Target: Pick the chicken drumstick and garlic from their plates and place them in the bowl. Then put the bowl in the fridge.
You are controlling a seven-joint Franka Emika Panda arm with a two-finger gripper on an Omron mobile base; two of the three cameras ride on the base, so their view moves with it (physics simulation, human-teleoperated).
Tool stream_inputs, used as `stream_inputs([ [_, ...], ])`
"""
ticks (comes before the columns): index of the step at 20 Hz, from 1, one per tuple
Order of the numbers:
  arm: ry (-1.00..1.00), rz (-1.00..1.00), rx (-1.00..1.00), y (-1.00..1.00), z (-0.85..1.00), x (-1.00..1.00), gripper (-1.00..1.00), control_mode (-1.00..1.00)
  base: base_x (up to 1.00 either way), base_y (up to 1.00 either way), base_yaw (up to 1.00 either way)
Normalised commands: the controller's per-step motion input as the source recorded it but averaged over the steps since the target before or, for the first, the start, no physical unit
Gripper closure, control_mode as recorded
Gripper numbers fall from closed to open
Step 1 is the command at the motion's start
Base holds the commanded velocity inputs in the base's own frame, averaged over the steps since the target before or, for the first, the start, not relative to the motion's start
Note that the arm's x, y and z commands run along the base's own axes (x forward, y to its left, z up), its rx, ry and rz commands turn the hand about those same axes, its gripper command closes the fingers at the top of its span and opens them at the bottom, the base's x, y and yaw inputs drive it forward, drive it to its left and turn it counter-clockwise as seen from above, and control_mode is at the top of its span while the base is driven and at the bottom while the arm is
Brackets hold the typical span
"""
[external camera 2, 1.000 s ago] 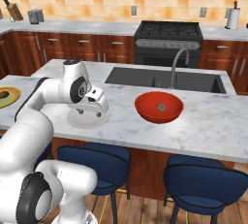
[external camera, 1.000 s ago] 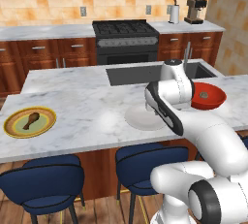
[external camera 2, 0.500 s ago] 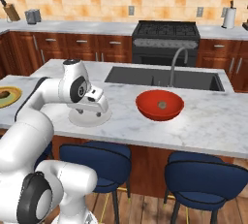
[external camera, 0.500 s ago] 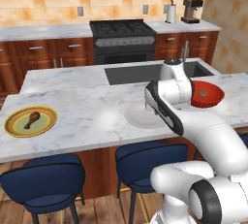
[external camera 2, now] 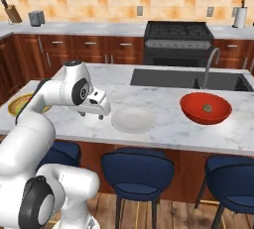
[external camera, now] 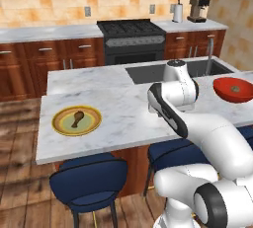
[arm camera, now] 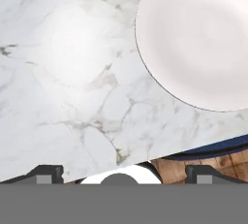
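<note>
The chicken drumstick (external camera: pixel 76 118) lies on the green plate with the yellow-orange rim (external camera: pixel 60 125), at the left of the island counter. In the right base view a sliver of that plate (external camera 2: pixel 19 105) peeks out behind my arm. The white plate (external camera 2: pixel 133 119) is bare and fills the upper right of the hand view (arm camera: pixel 198 39). The garlic (external camera 2: pixel 207 108) rests inside the red bowl (external camera 2: pixel 193 110), which stands at the right end of the counter (external camera: pixel 225 90). My gripper (external camera 2: pixel 93 116) hangs open over bare marble just left of the white plate, its fingertips (arm camera: pixel 46 172) far apart with nothing between them.
A sink (external camera 2: pixel 186 79) with a tap (external camera 2: pixel 211 59) is sunk into the counter behind the bowl. Blue stools (external camera 2: pixel 136 171) stand along the island's near edge. A stove (external camera: pixel 131 37) sits against the back wall.
The whole scene has slid right in both base views, so the base has driven left. The gripper, over the white plate before, is now off its left side.
</note>
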Motion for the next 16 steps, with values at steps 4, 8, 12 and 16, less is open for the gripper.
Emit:
stream_inputs([
  [4, 0.00, 0.00, 0.00, 0.00, 0.00, 0.00, -1.00, 1.00, 0.00, 0.91, -0.02],
  [8, 0.00, 0.00, 0.00, 0.00, 0.00, 0.00, -1.00, 1.00, 0.14, 0.92, -0.01],
  [12, 0.00, 0.00, 0.00, 0.00, 0.00, 0.00, -1.00, 1.00, 0.51, 0.80, 0.00],
  [16, 0.00, 0.00, 0.00, 0.00, 0.00, 0.00, -1.00, 1.00, 0.69, 0.50, 0.00],
])
